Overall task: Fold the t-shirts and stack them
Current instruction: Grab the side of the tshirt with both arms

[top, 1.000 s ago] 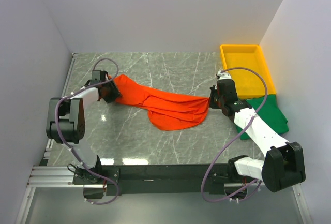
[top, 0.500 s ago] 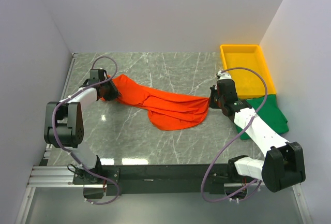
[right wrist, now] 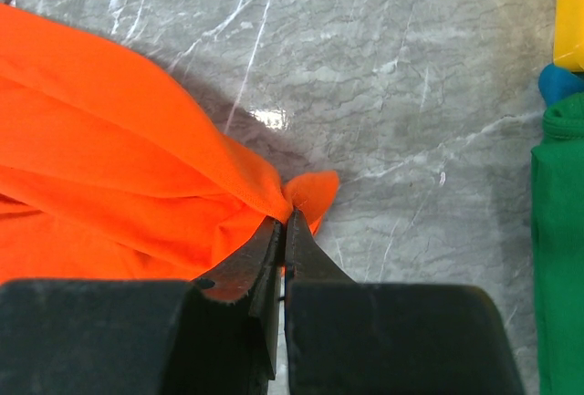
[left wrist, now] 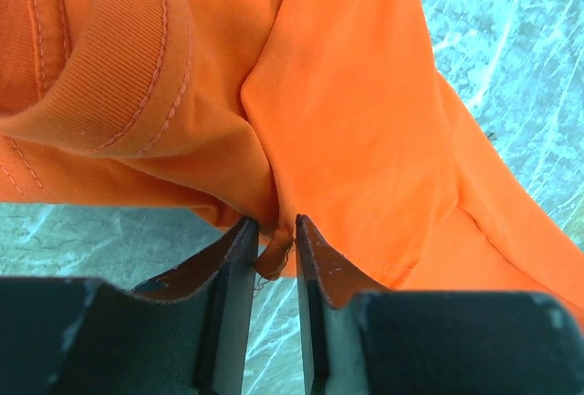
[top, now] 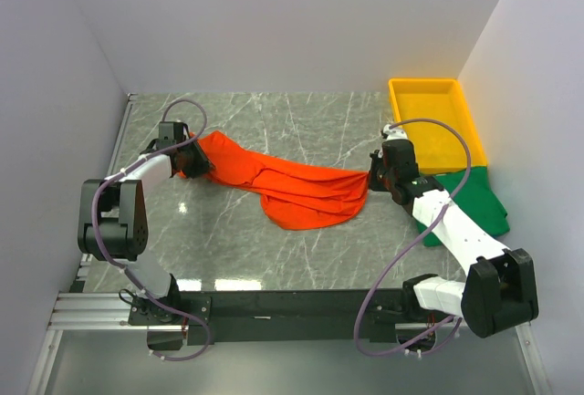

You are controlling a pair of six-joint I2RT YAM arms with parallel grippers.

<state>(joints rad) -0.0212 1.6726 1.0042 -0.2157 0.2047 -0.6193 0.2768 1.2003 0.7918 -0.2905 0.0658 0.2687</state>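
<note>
Grey marble tabletop [top: 274, 121]. Left arm [top: 146, 171] bent at elbow, reaching far-left; right arm [top: 456, 226] stretched diagonally inward. Bright orange-red cloth t-shirt [top: 301, 190] strung between them mid-table, bunched, rounded lobe toward near edge. Dark green cloth t-shirt [top: 484, 203] flat at right edge, under right arm. Left gripper [left wrist: 272, 231] part open around orange fold; right gripper [right wrist: 283, 222] clamped tight on orange corner.

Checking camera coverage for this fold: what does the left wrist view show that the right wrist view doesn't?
Only the left wrist view shows the ribbed collar and the left gripper part open around a fold below it. Only the right wrist view shows the green t-shirt, a yellow tray corner and the right gripper shut on a bunched cloth tip. Both show the orange-red t-shirt on the marble table.
</note>
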